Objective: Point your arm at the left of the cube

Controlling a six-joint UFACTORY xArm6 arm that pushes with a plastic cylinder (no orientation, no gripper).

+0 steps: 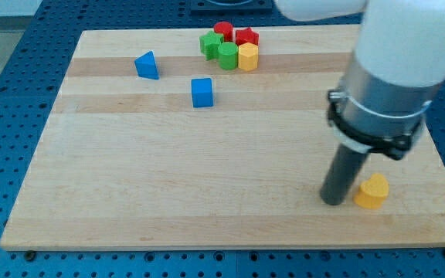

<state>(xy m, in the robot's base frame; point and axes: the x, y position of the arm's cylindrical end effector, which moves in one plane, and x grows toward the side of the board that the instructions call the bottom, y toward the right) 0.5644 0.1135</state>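
Note:
A blue cube (202, 92) stands on the wooden board (168, 177) in the upper middle. A blue triangular block (147, 66) lies to its upper left. My tip (333, 200) rests on the board at the lower right, far from the cube, just left of a yellow heart-shaped block (372, 191).
A cluster sits at the view's top: a red cylinder (223, 31), a red star (246, 37), a green star (210, 43), a green cylinder (228, 55) and a yellow hexagonal block (248, 56). The arm's white body (396, 54) fills the upper right.

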